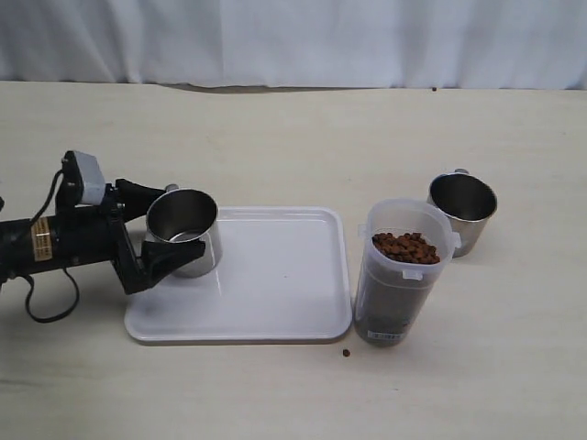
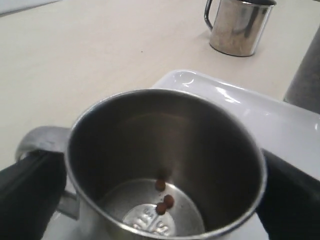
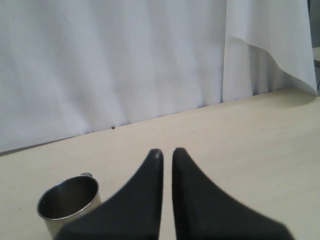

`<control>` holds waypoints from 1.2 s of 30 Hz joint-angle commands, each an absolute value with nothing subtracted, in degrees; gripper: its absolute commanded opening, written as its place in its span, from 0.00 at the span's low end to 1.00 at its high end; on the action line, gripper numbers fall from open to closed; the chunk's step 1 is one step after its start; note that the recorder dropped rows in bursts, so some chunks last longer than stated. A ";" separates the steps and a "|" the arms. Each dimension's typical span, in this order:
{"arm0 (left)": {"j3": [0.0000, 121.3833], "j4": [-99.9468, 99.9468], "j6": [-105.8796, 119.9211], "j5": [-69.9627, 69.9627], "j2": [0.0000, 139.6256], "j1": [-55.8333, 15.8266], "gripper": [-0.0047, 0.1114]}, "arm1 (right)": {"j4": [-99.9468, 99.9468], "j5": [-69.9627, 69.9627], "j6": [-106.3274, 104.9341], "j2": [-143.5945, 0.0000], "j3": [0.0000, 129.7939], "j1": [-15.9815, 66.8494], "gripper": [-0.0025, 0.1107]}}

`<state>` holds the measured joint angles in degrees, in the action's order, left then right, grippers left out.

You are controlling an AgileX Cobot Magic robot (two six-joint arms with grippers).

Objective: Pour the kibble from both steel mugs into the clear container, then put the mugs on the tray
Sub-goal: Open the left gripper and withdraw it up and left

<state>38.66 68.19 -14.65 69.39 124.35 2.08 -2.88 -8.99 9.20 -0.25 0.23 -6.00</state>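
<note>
**Left gripper** (image 1: 176,223): jaws spread to either side of the steel mug (image 1: 183,213), which stands on the tray (image 1: 275,312); you cannot tell whether they press it.
**Right gripper** (image 3: 166,152): pressed together, empty.
**Second steel mug** (image 1: 461,203): on the tabletop (image 1: 275,137) just beside the clear container (image 1: 401,293). Expect it to be light, rigid and slick; clamp across its wall.

Shiny steel mugs (image 1: 182,220), glossy white plastic tray (image 1: 275,284), translucent plastic container (image 1: 404,293), matt tabletop (image 1: 275,137).
</note>
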 commanded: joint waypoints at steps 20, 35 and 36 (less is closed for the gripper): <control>38.39 80.69 -37.76 69.96 105.87 8.24 0.73 | -2.73 -9.26 9.15 0.00 0.00 -5.91 0.07; 36.17 72.05 -61.42 51.16 71.09 8.24 0.04 | -2.73 -9.26 9.15 0.00 0.00 -5.91 0.07; 35.09 70.82 -61.40 46.23 68.47 8.24 0.04 | -2.73 -9.26 9.15 0.00 0.00 -5.91 0.07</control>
